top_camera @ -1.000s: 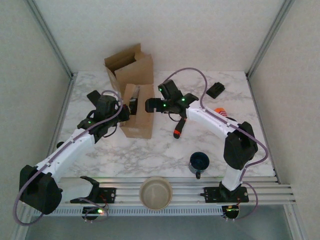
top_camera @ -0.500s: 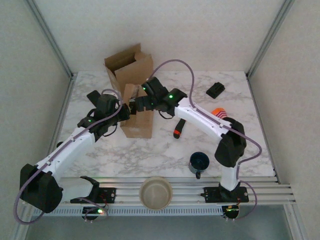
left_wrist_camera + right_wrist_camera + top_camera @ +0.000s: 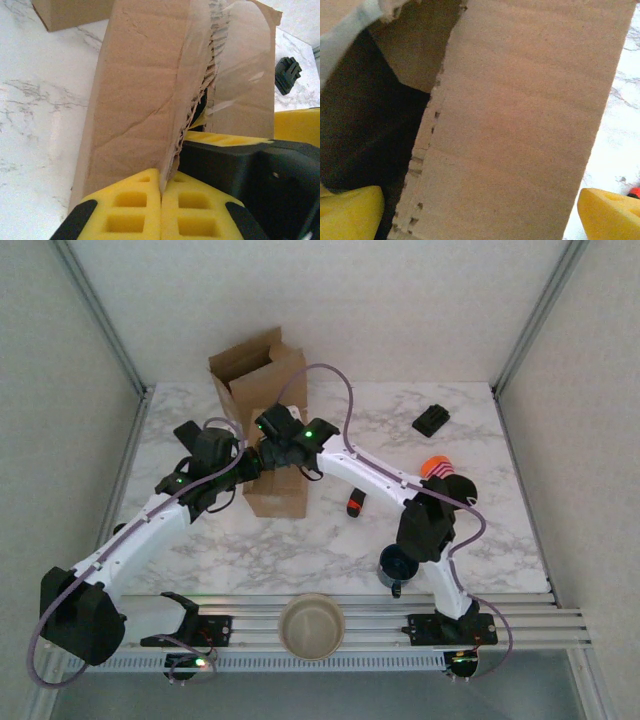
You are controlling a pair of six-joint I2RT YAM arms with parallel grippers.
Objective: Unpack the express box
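The table [image 3: 200,550] carries the express box [image 3: 275,488] at its middle, lying directly between the two sets of fingers, with a second, opened carton [image 3: 258,375] well beyond them. I judge the express box to be light corrugated board: stiff across its walls, weak at the flaps, which will fold at the crease and tear rather than resist. The glossy tape strip [image 3: 240,85] on one flap looks slippery and is a poor place to hold. The sound hold, in my opinion, is on clean board close to a flap's crease, clear of the ragged edge. The left gripper [image 3: 161,182] has its fingers [image 3: 125,210] pressed together, and the torn, fluted edge of a flap [image 3: 145,95] runs down into the seam between them. It appears to be pinched there, rising straight up from the fingertips. The right gripper [image 3: 480,212] has its fingers [image 3: 350,210] spread wide, and a cardboard panel [image 3: 530,110] passes between them without visible contact. The dark interior of the box [image 3: 365,110] opens just above its left-hand finger. A pull on the torn edge risks ripping the fringe away.
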